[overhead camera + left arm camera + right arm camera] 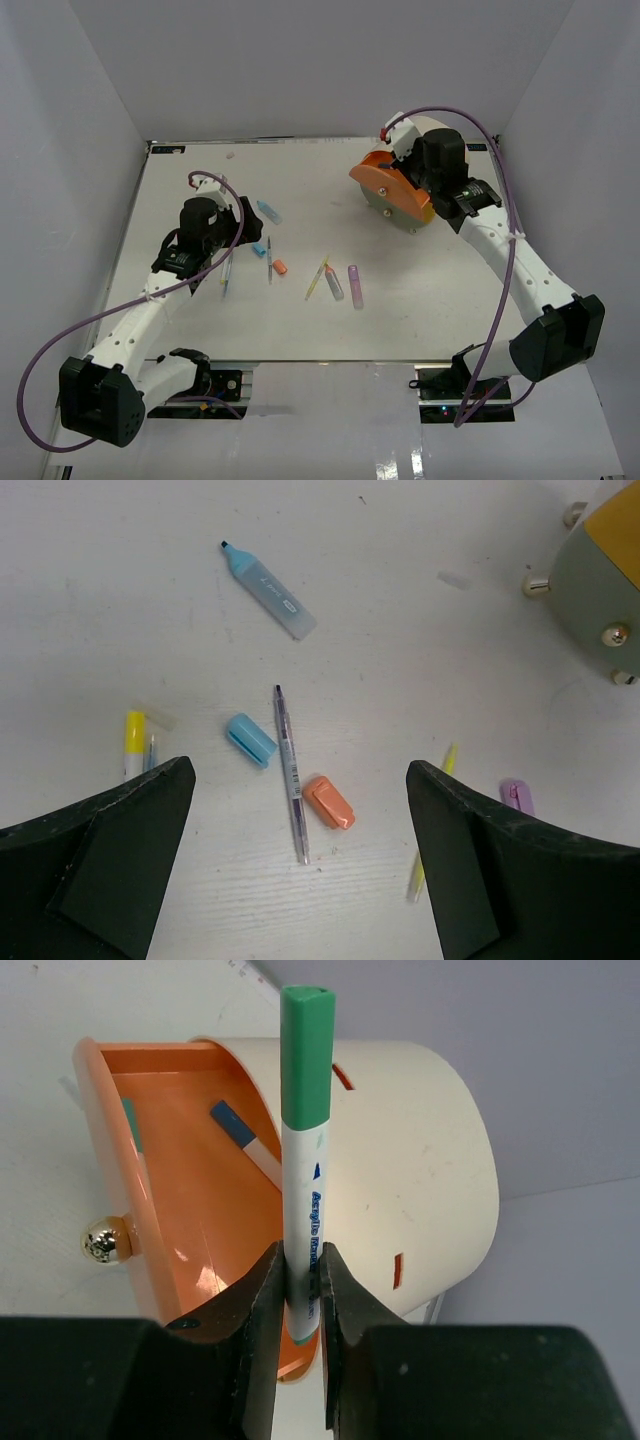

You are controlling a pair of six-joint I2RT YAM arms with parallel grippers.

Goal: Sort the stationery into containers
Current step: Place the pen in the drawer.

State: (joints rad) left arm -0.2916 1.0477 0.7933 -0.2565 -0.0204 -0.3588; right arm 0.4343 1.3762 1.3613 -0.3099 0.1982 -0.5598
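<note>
My right gripper (300,1295) is shut on a white marker with a green cap (305,1150), held upright over the pulled-out orange drawer (190,1210) of the cream cylinder (410,1160). Two pens (245,1140) lie inside that drawer. My left gripper (300,800) hangs open above the table, nothing between its fingers. Below it lie a slim clear pen (290,770), an orange cap (329,802), a blue cap (250,739) and a light blue highlighter (267,577). A yellow pen (432,820) and a purple marker (516,794) lie to the right, a yellow highlighter (134,742) to the left.
From above, the cylinder (405,185) stands at the back right with my right gripper (402,150) over it, and the loose stationery (333,282) is spread across the middle. The grey-olive drawer face with round knobs (600,590) shows in the left wrist view.
</note>
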